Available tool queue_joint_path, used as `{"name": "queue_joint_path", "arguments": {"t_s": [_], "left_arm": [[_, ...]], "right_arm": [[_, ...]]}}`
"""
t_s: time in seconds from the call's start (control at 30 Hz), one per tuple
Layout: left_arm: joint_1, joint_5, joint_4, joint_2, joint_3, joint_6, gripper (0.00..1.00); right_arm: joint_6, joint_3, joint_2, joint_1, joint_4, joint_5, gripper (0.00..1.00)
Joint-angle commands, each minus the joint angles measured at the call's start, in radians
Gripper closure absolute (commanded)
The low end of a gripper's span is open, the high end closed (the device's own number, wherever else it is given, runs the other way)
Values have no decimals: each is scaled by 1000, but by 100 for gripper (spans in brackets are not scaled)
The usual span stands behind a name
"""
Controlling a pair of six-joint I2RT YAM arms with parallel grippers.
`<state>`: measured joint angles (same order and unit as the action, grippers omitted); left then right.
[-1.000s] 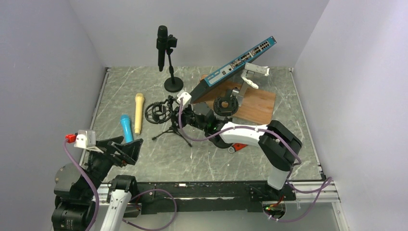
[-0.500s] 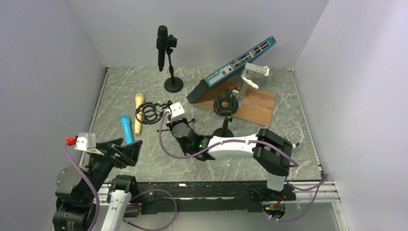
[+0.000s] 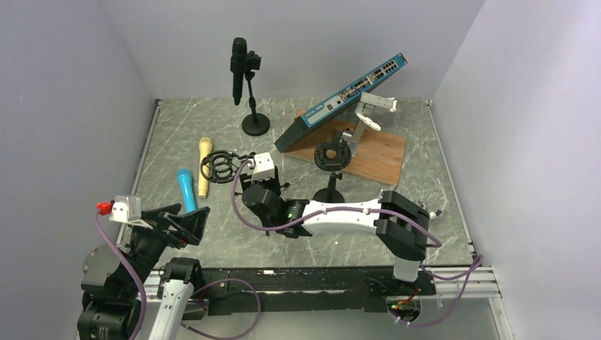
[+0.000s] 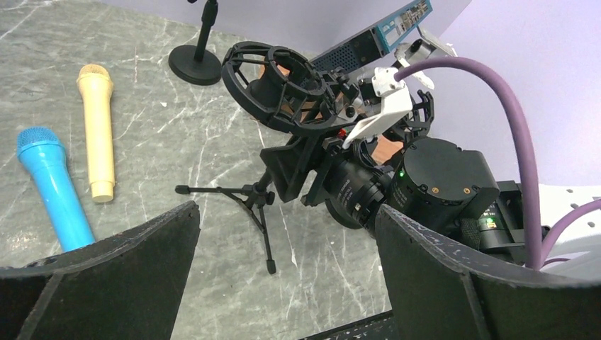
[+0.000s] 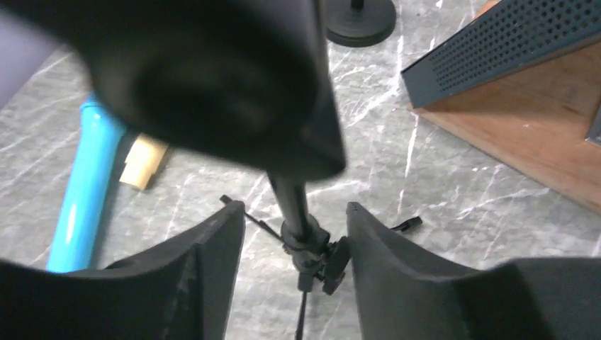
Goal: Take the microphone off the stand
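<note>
A black microphone (image 3: pixel 239 67) sits upright in the clip of a round-based stand (image 3: pixel 256 126) at the back of the table, far from both grippers. My right gripper (image 3: pixel 246 184) is open. Its jaws stand either side of the pole of a black tripod stand (image 5: pixel 294 205), whose shock mount (image 3: pixel 221 166) holds nothing. That mount fills the top of the right wrist view as a dark blur (image 5: pixel 212 78). My left gripper (image 3: pixel 186 219) hovers open and empty at the near left, facing the tripod (image 4: pixel 256 198).
A blue microphone (image 3: pixel 186 188) and a yellow microphone (image 3: pixel 204 165) lie loose left of the tripod. A blue network switch (image 3: pixel 347 92) leans over a wooden board (image 3: pixel 375 152). A second small stand (image 3: pixel 331 156) with a ring mount stands mid-table. Walls enclose three sides.
My right arm has swung left and nearer, and its jaws have gone from shut to open around the tripod's pole. The shock mount shifted slightly left. The left arm has not moved.
</note>
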<state>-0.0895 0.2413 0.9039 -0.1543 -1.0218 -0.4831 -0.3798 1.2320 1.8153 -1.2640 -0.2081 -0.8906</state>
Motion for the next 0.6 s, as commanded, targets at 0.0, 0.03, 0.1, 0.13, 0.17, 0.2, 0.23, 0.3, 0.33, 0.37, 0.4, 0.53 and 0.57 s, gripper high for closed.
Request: {"name": "queue_joint_path", "arguments": {"t_s": [0.0, 0.03, 0.1, 0.13, 0.17, 0.2, 0.23, 0.3, 0.33, 0.37, 0.4, 0.53, 0.57], "left_arm": [[-3, 1, -10, -4, -35, 13, 3], [-3, 1, -9, -5, -36, 15, 3], [-5, 0, -10, -7, -37, 17, 3], [-4, -2, -13, -6, -35, 18, 3], [-4, -2, -18, -5, -30, 17, 3], [-4, -1, -22, -4, -26, 16, 3], [-4, 1, -31, -2, -20, 14, 3], [-5, 10, -42, -1, -8, 9, 3], [-4, 15, -47, -1, -2, 7, 3], [-4, 18, -51, -1, 3, 5, 3], [-4, 20, -54, 1, 6, 3, 3], [-4, 27, -54, -5, 2, 2, 3], [-5, 29, -52, -9, -4, 2, 2]], "right_arm": [[8, -39, -57, -27, 14, 30, 32], [49, -80, -84, -36, -32, 44, 28], [108, -159, -146, -51, -91, 67, 24], [116, -193, -179, -52, -96, 90, 23], [122, -222, -211, -51, -90, 126, 21], [134, -254, -240, -48, -86, 161, 19], [156, -282, -270, -45, -83, 207, 16], [200, -336, -322, -34, -64, 351, 12], [213, -347, -344, -24, -35, 460, 10], [220, -354, -362, -10, -6, 545, 9], [224, -356, -381, 10, 25, 628, 9], [184, -324, -418, 132, 162, 990, 9], [164, -311, -420, 172, 187, 1079, 10]]}}
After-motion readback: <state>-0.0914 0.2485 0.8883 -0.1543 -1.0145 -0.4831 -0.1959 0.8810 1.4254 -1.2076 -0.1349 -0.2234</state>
